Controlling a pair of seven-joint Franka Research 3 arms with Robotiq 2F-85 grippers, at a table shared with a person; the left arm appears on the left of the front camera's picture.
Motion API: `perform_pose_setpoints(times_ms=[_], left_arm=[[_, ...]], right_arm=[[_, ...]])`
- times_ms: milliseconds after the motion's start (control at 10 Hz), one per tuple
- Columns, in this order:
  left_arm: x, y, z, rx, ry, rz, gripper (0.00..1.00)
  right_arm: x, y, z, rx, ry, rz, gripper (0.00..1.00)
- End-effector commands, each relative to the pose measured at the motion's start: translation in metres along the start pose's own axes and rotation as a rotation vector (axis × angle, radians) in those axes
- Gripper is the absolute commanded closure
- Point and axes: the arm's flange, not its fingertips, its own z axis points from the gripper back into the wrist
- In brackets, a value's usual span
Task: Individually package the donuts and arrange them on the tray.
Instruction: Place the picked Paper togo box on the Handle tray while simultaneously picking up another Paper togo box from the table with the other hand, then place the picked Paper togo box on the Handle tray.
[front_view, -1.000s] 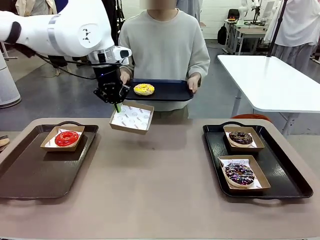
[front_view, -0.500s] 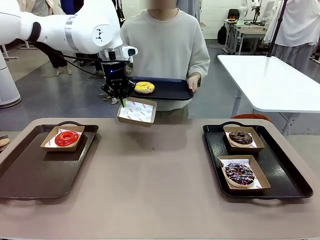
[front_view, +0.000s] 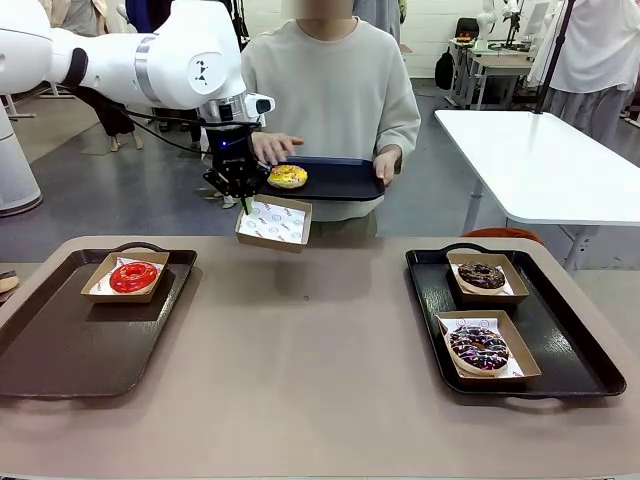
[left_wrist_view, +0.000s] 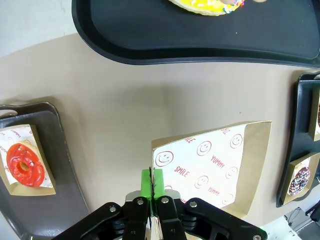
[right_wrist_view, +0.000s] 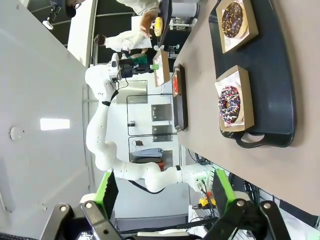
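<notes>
The left gripper (front_view: 241, 197), jaws clamped on the left edge of the empty box (front_view: 274, 222), holds it just below and nearer than the yellow donut (front_view: 287, 177). The person's hand (front_view: 272, 148) touches the donut. The right gripper (right_wrist_view: 162, 192), jaws apart, is far off.

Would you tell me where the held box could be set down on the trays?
The left tray is bare in front of and beside the red donut's box. The right tray is crowded by two boxed donuts. The table between the trays is bare. The left gripper grips the empty box.
</notes>
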Motion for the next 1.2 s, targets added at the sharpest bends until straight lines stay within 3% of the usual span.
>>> perform_pose_setpoints(times_ms=[0,1100], left_arm=[[-0.0013,0.0008,0.0022,-0.003,-0.008,0.000,1.00],[-0.0013,0.0008,0.0022,-0.003,-0.008,0.000,1.00]], right_arm=[[-0.0007,-0.0005,0.0009,0.006,-0.001,-0.002,0.00],[-0.0007,-0.0005,0.0009,0.006,-0.001,-0.002,0.00]])
